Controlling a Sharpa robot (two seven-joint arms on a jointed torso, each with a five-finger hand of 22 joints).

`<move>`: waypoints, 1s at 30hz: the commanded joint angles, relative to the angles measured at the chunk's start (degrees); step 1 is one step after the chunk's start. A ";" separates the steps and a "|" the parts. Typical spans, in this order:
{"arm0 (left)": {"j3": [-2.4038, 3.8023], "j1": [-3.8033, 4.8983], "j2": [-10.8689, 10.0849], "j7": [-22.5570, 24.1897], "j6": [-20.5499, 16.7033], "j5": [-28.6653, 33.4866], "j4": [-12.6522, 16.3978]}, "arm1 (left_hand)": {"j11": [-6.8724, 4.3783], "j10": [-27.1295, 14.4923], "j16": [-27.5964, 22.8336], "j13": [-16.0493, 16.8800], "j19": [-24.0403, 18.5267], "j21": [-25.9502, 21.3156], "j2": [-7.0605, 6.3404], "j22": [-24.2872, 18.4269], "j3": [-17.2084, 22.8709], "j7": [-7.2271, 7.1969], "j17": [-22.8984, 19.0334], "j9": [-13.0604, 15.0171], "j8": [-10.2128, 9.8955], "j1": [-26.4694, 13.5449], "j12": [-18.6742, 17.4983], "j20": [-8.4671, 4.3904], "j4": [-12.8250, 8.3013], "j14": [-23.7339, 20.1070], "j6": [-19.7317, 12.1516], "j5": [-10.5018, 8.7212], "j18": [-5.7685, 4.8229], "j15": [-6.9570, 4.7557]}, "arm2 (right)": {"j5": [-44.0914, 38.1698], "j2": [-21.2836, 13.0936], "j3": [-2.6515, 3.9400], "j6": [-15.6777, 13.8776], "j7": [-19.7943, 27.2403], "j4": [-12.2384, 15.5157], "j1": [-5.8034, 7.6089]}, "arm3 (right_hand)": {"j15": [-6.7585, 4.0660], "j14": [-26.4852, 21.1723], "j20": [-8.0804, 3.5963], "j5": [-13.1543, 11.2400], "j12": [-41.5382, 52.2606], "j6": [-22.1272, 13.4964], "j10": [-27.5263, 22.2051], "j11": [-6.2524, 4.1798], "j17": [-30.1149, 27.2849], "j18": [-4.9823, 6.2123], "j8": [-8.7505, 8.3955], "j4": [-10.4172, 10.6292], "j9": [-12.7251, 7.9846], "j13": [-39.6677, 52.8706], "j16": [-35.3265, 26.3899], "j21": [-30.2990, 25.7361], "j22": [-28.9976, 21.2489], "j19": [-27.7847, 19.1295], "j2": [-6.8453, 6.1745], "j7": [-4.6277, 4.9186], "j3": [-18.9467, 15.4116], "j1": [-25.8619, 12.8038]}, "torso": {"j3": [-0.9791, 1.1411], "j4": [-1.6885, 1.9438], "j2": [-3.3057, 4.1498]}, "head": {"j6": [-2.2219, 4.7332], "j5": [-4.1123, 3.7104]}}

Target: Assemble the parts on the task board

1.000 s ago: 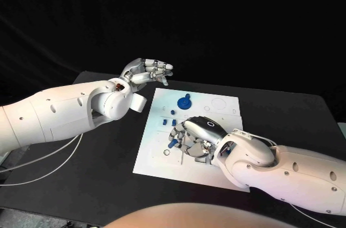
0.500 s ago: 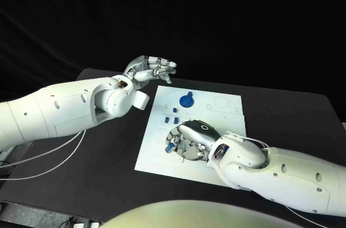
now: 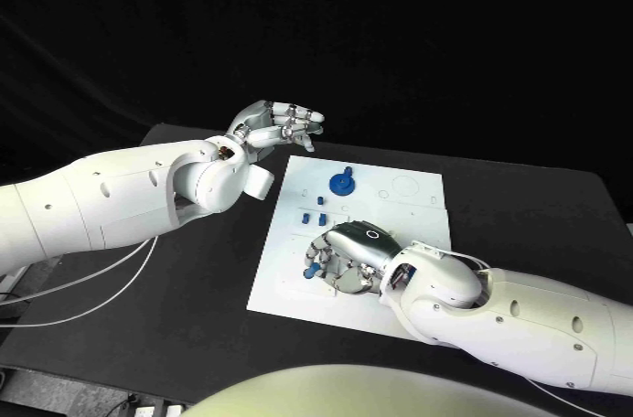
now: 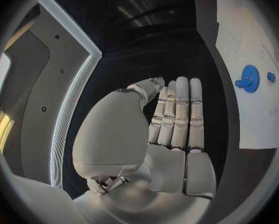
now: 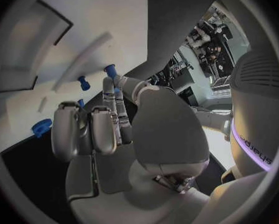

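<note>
Your right hand [image 3: 354, 252] is above the task board [image 3: 402, 202], near the board's 7 o'clock region, palm down with its fingers [image 3: 321, 257] curled toward the plate. A small blue part [image 3: 311, 272] sits right at those fingertips, at the hand's 8 o'clock. You cannot tell from these views whether the fingers actually pinch it or only rest beside it; the right wrist view shows the fingers [image 5: 89, 129] bent close to several blue pegs [image 5: 83, 82], but the contact itself is hidden.

Your left hand [image 3: 274, 127] is raised off the surface [image 3: 198, 289], beyond the board's 11 o'clock corner. It holds nothing; in the left wrist view its fingers [image 4: 176, 114] lie side by side and nearly straight, with the thumb drawn across the palm.

The other parts are on the board: a blue disc with a knob [image 3: 342, 182] toward 12 o'clock, and a few short blue pegs [image 3: 311, 218] standing just past the right hand, at about 10 o'clock from it.

The step in hand looks like picking up or seating the small part under the right hand. Before you lift or press, confirm the hold; next you likely need a clean pinch, then alignment over its socket. The left hand could steady the board's edge.
</note>
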 commanded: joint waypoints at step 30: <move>0.05 0.07 0.02 0.11 0.84 -0.15 0.21 | 0.01 -0.62 -0.20 0.03 -0.30 0.35 0.38 0.10 -0.04 0.36 0.01 -0.12 -0.06 -0.54 0.21 0.02 -0.11 0.34 -0.09 0.26 0.10 -0.05 | -3.55 1.89 -0.38 1.08 -4.27 -0.56 -0.70 | -0.01 1.70 -0.02 2.88 -1.72 -1.04 0.09 0.00 -0.63 -0.70 -0.03 0.18 3.19 0.54 -0.20 -1.10 8.71 -0.02 -2.16 0.60 -1.41 -3.84 | -0.06 0.04 -0.01 | -0.29 -0.29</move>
